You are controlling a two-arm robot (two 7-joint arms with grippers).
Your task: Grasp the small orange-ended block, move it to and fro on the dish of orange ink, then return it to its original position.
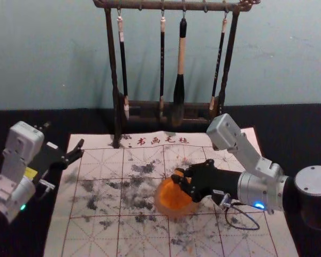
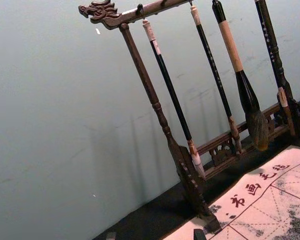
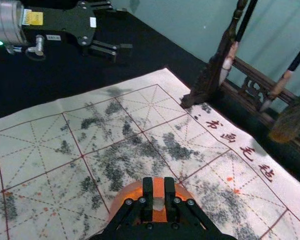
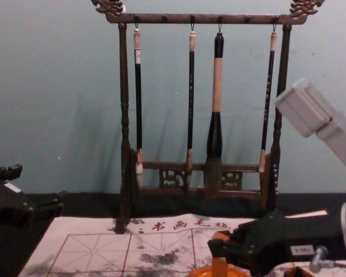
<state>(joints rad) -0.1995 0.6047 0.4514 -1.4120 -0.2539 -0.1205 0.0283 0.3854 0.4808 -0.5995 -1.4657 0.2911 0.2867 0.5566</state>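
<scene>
The right gripper pinches the block upright over the dish, presumably to ink its end. At left, the left gripper hangs wide open, empty.

Left hand: fingertips well apart, nothing between them. Rack stands beyond the hand, dragon-head end nearest, that post's foot at the edge of the mat. Four brushes hang from it; going away from the hand: thin, thin, thick, thin by the far post. Wall behind, dark table between. Mat has red characters, grey smudges.
</scene>
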